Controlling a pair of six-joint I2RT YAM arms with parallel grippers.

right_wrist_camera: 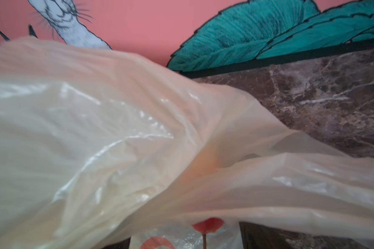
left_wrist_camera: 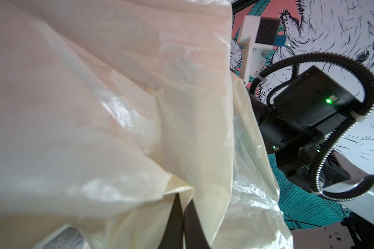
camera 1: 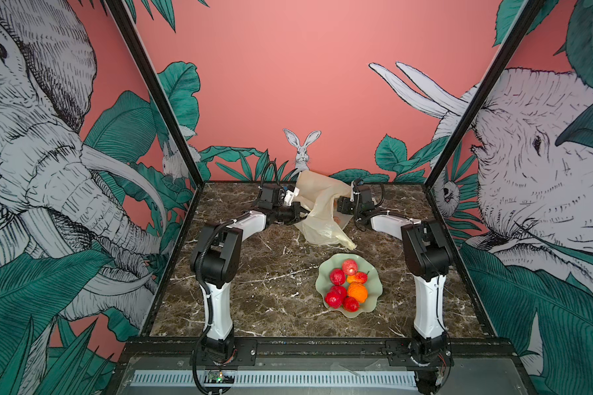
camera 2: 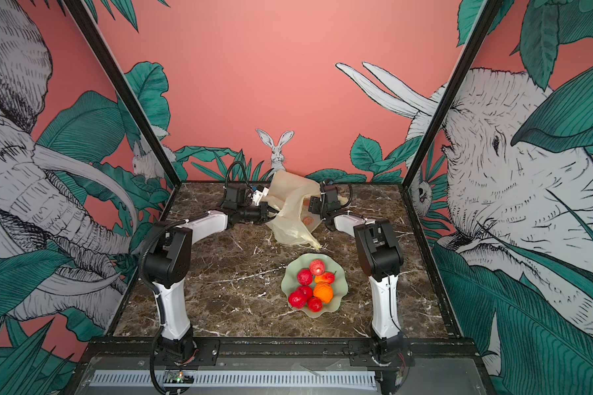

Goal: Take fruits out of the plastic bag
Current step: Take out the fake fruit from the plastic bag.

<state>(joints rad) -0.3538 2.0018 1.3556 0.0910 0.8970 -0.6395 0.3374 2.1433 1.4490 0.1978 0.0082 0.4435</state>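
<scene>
The plastic bag [camera 1: 319, 201] [camera 2: 288, 198], cream and translucent, is lifted at the back of the table. My left gripper [camera 1: 302, 212] [camera 2: 270, 213] [left_wrist_camera: 183, 199] is shut on a fold of its film [left_wrist_camera: 117, 107]. On the bag's other side, my right gripper [camera 1: 342, 205] [camera 2: 314, 205] [right_wrist_camera: 186, 239] stands open, its dark fingers [right_wrist_camera: 255, 236] wide apart and bag film [right_wrist_camera: 95, 129] draped over and between them. Several fruits [camera 1: 348, 285] [camera 2: 310, 285], red bumpy ones and an orange one, lie in a dish. I see an orange fruit inside the bag, and flat red print [right_wrist_camera: 207, 224].
The pale green wavy-rimmed dish [camera 1: 374, 277] [camera 2: 341, 277] sits on the marble table [camera 1: 254, 290] toward the front, right of centre. The back wall stands right behind the bag. Black frame posts rise at the table's back corners.
</scene>
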